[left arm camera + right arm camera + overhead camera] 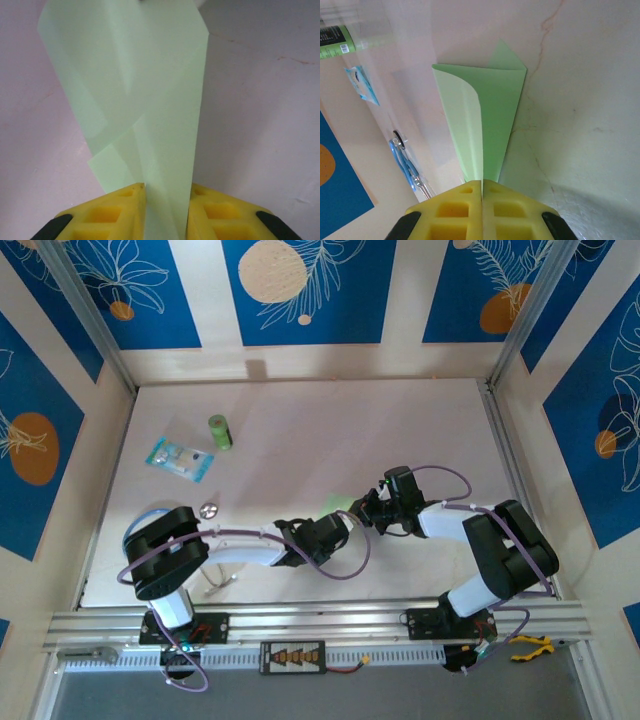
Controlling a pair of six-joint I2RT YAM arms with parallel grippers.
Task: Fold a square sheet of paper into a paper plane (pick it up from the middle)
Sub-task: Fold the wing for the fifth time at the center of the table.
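The pale-green sheet of paper (340, 505) is held above the middle of the table, between the two grippers. It is folded lengthwise into a long narrow shape (495, 115) with a pointed flap at its far end. My right gripper (482, 182) is shut on the paper's near end, with the jaws pressed together on the crease. In the left wrist view the layered paper (150, 100) runs up from my left gripper (166, 192). Those jaws stand a little apart, with the strip of paper lying in the gap. From above, the left gripper (345, 523) and right gripper (368, 510) nearly meet.
A small green cylinder (219, 431) and a clear blue-printed packet (180, 459) lie at the back left. A small round metal piece (209, 508) sits near the left arm. Metal rails border the table on the left, right and near sides.
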